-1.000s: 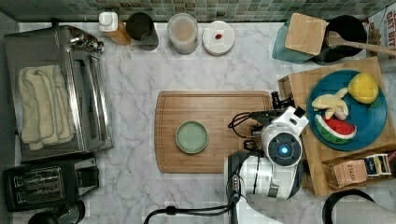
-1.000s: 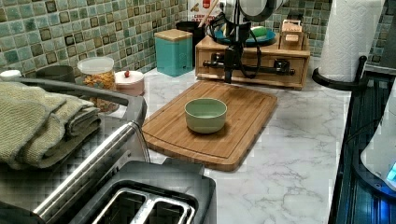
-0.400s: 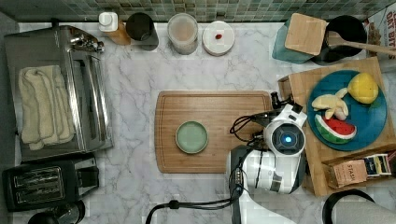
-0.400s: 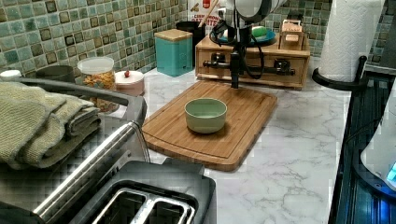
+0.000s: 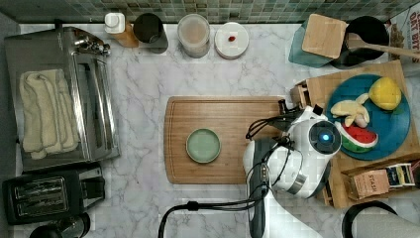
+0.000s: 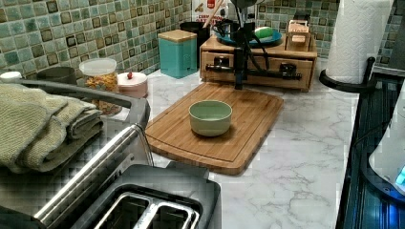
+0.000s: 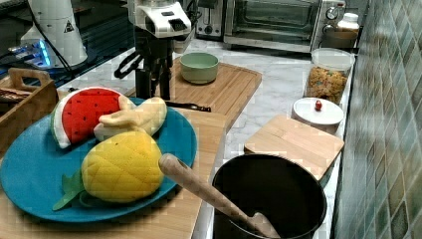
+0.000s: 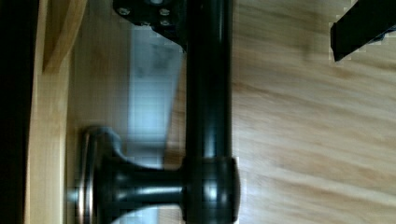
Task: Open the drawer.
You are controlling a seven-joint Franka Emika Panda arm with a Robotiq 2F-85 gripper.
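Bamboo cutting board (image 6: 217, 125) with green bowl (image 6: 210, 117) fronts the drawer (image 6: 258, 66); gripper (image 6: 239, 81) open

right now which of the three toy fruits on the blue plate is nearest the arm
The watermelon slice, red with a green rind. In the top view it lies right beside the arm's wrist; the banana and the yellow pineapple sit farther across the blue plate.

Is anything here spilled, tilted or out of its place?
Nothing stands out. The green bowl sits upright on the cutting board, the blue plate rests on the wooden box, and the drawer looks shut, with the gripper at its black handle.
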